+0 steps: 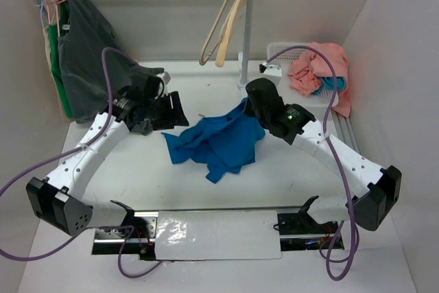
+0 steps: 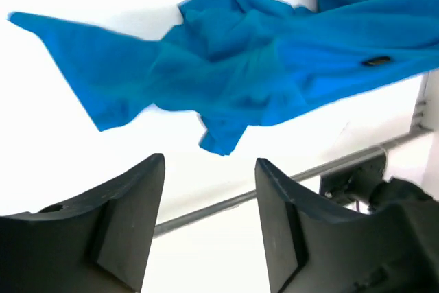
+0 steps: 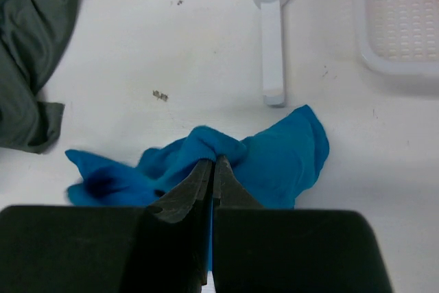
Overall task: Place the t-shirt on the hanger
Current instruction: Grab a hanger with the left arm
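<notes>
The royal-blue t-shirt (image 1: 216, 143) lies crumpled on the white table, mid-centre. My right gripper (image 1: 248, 106) is at its far right edge, shut on a raised fold of the shirt (image 3: 281, 162); in the right wrist view the gripper (image 3: 211, 164) pinches the cloth at its tips. My left gripper (image 1: 180, 112) is open and empty, just left of the shirt; in the left wrist view the gripper (image 2: 210, 162) is short of the shirt (image 2: 240, 66). The brownish-tan hanger (image 1: 212, 29) hangs from the rail at the back.
A paler cream hanger (image 1: 232, 29) hangs beside the tan one. The rack pole (image 1: 248, 32) and its foot (image 3: 272, 66) stand behind the shirt. A dark grey shirt (image 1: 89, 60) hangs at back left. A white basket (image 1: 288, 49) holds salmon cloth (image 1: 315, 66) at back right.
</notes>
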Motion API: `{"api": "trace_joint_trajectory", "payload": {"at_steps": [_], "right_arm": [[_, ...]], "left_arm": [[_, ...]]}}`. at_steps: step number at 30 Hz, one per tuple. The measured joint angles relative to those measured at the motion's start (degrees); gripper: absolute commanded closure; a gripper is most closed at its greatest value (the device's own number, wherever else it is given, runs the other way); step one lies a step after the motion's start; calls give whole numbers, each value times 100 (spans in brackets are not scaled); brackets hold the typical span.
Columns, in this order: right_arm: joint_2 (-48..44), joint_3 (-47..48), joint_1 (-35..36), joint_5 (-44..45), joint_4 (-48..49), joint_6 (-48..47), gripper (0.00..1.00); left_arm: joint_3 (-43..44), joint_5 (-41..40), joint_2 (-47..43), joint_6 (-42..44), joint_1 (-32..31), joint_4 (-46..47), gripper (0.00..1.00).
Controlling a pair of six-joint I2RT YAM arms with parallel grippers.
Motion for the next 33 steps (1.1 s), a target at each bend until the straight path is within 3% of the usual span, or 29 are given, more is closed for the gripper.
{"api": "trace_joint_trajectory", "payload": {"at_steps": [2,6,10,13,19,22,24,33], "right_arm": [[37,-9,-17,-66,-7,-17,100],[42,-9,-50,-157,-15,-28,100],[35,-7,-79,-229,-39,-42,100],[28,-2,-116,-310,-70,-42,100],[28,118,-127,-374,-326,-7,100],[28,205,-127,-374,-487,24,100],[26,256,-127,-376,-579,50,100],[26,339,-131,-376,-896,114,100]], "left_arm": [[498,-157,190,166,4,-315,32],[2540,-372,876,553,17,-566,32],[4970,-382,1805,933,103,-433,28],[6043,-184,2396,1075,284,177,25],[5490,245,2732,1032,560,1985,19],[5845,448,3252,997,557,2610,21],[6398,511,3877,916,549,2848,23],[6658,153,4575,1093,168,3532,23]]}}
